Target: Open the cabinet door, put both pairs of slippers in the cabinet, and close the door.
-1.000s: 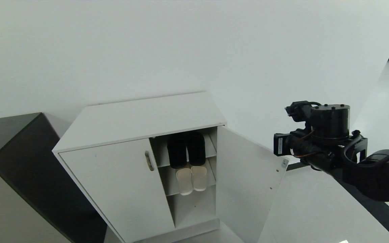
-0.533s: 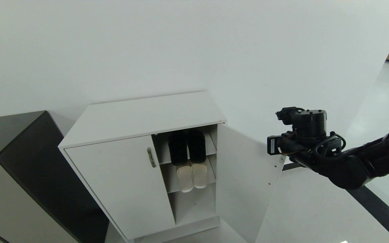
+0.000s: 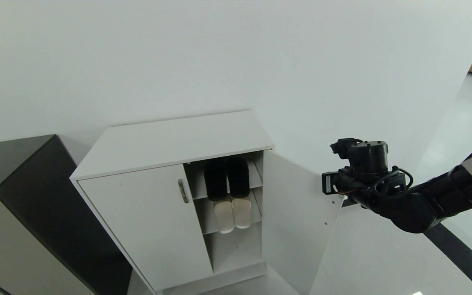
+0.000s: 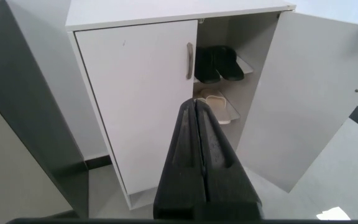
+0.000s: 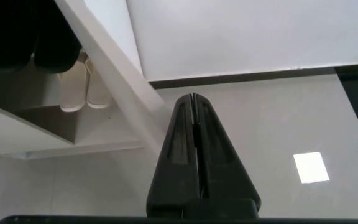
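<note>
The right gripper (image 5: pixel 194 101) is closed flat with nothing in it, its tip just beside the outer edge of the open right door (image 3: pixel 297 213); contact cannot be made out. The left gripper (image 4: pixel 196 107) is also closed and empty, facing the white cabinet (image 3: pixel 170 143). Inside, black slippers (image 3: pixel 226 178) sit on the upper shelf, with white slippers (image 3: pixel 232 213) on the shelf below.

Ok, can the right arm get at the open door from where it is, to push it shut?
Probably yes. The right end effector, shut, sits right by the free edge of the open door, and nothing appears to stand between them.
</note>
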### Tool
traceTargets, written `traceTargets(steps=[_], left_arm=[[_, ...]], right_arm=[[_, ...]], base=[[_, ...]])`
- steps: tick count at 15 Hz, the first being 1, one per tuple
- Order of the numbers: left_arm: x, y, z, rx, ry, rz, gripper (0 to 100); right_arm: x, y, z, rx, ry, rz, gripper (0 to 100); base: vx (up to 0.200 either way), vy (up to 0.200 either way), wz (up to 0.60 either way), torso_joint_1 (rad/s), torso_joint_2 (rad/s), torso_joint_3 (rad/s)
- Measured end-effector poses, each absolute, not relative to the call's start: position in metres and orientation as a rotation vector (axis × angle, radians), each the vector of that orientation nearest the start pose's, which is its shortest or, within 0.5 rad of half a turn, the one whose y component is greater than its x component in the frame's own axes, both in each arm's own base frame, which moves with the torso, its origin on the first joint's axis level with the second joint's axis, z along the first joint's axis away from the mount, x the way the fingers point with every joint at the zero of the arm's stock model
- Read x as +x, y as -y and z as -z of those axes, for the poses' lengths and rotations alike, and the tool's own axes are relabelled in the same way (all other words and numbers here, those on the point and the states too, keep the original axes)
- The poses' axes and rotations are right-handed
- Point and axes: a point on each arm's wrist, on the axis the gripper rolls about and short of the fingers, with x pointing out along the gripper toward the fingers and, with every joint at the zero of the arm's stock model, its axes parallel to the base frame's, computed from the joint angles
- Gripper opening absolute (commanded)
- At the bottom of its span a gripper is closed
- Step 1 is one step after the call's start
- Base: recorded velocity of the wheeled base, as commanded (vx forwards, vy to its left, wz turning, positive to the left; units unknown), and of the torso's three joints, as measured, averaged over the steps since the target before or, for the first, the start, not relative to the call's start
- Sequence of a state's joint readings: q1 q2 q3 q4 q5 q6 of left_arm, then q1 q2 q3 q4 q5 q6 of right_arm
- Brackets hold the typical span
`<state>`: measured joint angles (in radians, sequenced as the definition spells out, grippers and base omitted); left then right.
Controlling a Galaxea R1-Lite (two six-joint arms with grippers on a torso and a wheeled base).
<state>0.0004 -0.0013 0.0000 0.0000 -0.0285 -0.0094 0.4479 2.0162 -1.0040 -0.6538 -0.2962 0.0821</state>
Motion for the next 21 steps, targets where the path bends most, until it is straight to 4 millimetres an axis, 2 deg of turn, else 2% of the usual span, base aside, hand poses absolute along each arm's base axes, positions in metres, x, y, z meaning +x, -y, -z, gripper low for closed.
traceTargets(steps=[3, 8, 11, 17, 21], left_arm=[[-0.023, 0.001, -0.075, -0.012, 0.001, 0.029, 0], [-0.023, 0.001, -0.075, -0.015, 0.001, 0.028, 0], [-0.023, 0.001, -0.075, -0.016, 0.001, 0.029, 0], [-0.023, 0.001, -0.075, -0.015, 0.001, 0.027, 0], [-0.023, 0.001, -0.075, -0.015, 0.001, 0.027, 0]], right_arm=[[0.333, -0.178, -0.125, -0.063, -0.344, -0.184, 0], [0.289, -0.213, -0.134, -0.059, -0.293, -0.332, 0], [0.274, -0.214, -0.136, -0.057, -0.301, -0.401, 0], [0.266, -0.211, -0.132, -0.091, -0.292, -0.419, 0], [0.266, -0.211, -0.131, -0.095, -0.294, -0.411, 0]], base=[[0.0, 0.0, 0.0, 0.0, 0.0, 0.0], [0.0, 0.0, 0.0, 0.0, 0.0, 0.0], [0.0, 0.0, 0.0, 0.0, 0.0, 0.0], [0.0, 0.0, 0.0, 0.0, 0.0, 0.0], [0.0, 0.0, 0.6, 0.002, 0.0, 0.004]])
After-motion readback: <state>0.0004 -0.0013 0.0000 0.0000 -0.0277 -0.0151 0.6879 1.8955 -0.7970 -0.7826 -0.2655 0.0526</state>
